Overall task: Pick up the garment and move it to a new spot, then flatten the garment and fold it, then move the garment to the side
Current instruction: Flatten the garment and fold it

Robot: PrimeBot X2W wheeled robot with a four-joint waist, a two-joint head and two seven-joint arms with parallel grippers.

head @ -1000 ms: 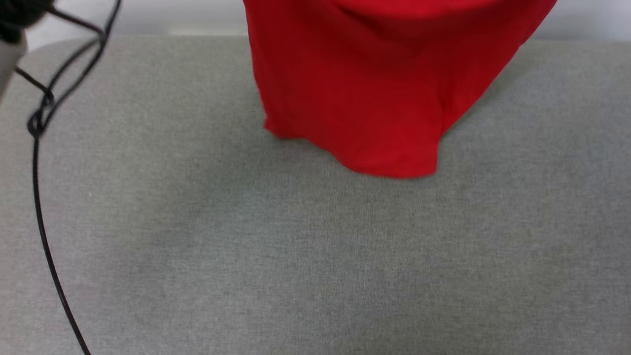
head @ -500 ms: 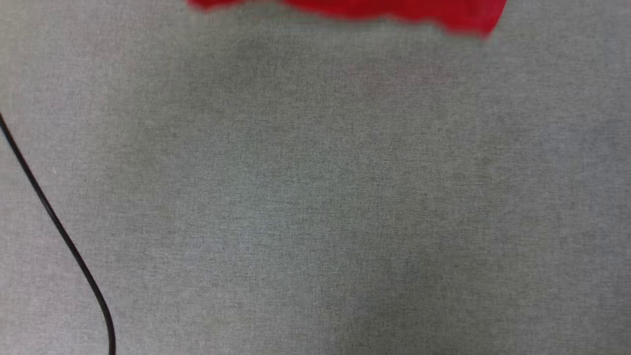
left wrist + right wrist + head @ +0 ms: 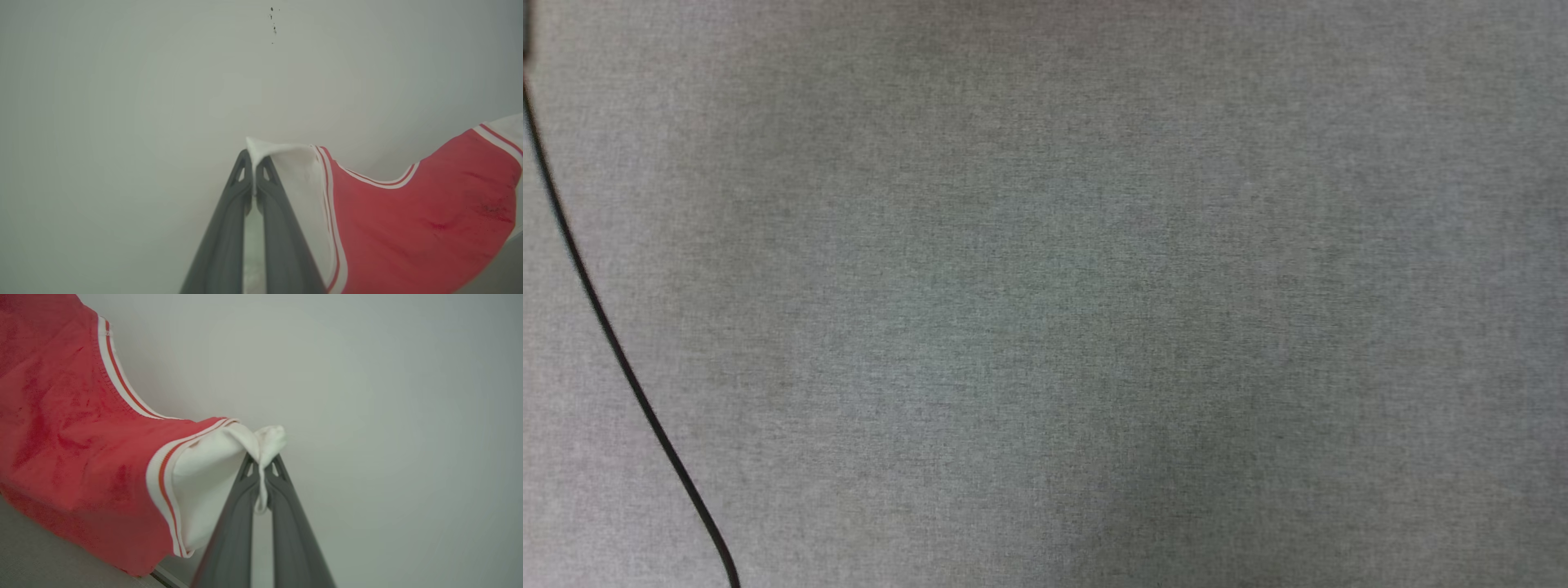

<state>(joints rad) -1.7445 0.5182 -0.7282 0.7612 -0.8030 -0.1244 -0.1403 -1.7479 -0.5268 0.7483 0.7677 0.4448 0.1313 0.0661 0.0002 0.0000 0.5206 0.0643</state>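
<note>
Grey woven cloth covers the table (image 3: 1094, 310) in the head view. One thin black cable (image 3: 607, 327) crosses the table's left part on a slant.

Finding on the garment (image 3: 408, 228): it is off the table, held up in front of a pale wall (image 3: 122, 81) and slung between my two sets of jaws.

My left jaws are clenched, fingers (image 3: 226, 228) pressed together on the tip of a white sleeve panel. Red-and-white striped trim and the red body sag away to the right of that view.

My right jaws are clenched likewise, fingers (image 3: 292, 531) pinching a bunched white sleeve end. The red body falls away to the left of that view.

A strip of the table shows under the red cloth in the right wrist view. Whether the hem touches the table I cannot tell. A few dark specks mark the wall.
</note>
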